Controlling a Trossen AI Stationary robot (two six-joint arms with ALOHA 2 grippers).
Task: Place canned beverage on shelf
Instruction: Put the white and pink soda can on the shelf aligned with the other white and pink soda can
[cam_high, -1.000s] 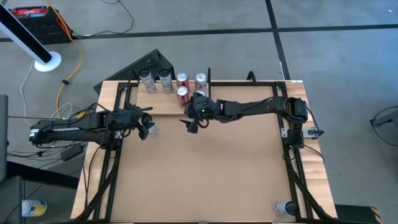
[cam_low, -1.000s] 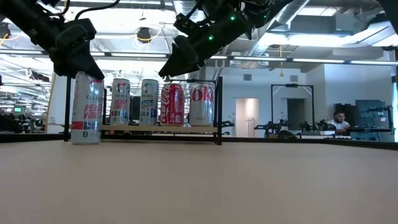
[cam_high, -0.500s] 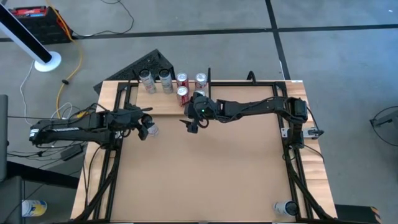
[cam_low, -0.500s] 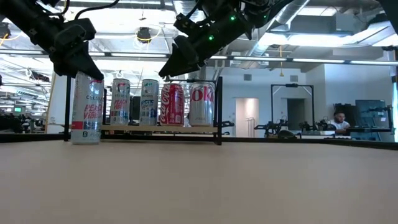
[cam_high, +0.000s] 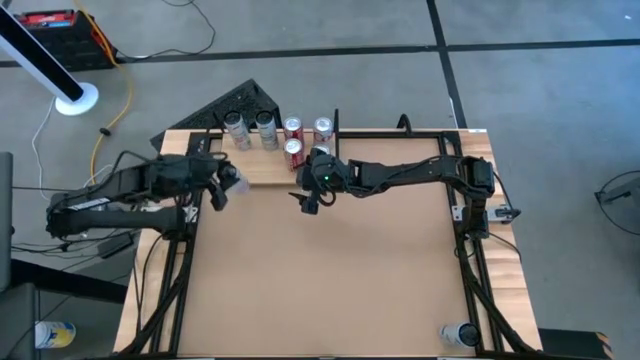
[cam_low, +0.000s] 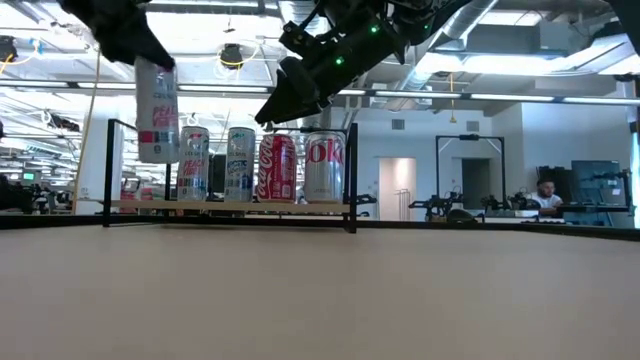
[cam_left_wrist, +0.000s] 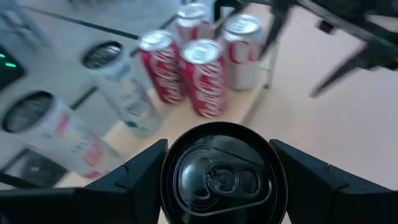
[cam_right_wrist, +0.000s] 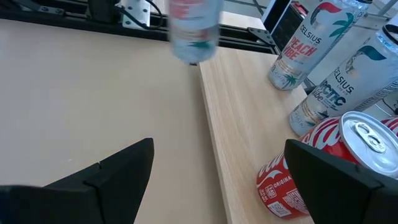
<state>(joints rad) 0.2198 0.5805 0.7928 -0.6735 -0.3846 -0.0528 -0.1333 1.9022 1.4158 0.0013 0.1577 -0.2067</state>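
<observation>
My left arm reaches in from the left side of the bench, elbow bent, with its hand (cam_high: 222, 180) raised well above the surface. Its two dark fingers (cam_left_wrist: 140, 171) are clamped on either side of a can (cam_low: 157, 108), gripping it by the top so it hangs upright. My right arm stretches across from the right side, its hand (cam_high: 307, 203) hovering near the middle, fingers (cam_right_wrist: 118, 171) spread wide and holding nothing.

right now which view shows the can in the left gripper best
The low view: the can hangs clear of the table in the left gripper, its side and label plain, in front of the shelf's left end. The left wrist view shows only its top; the high view a pale speck; the right wrist view a blur.
</observation>
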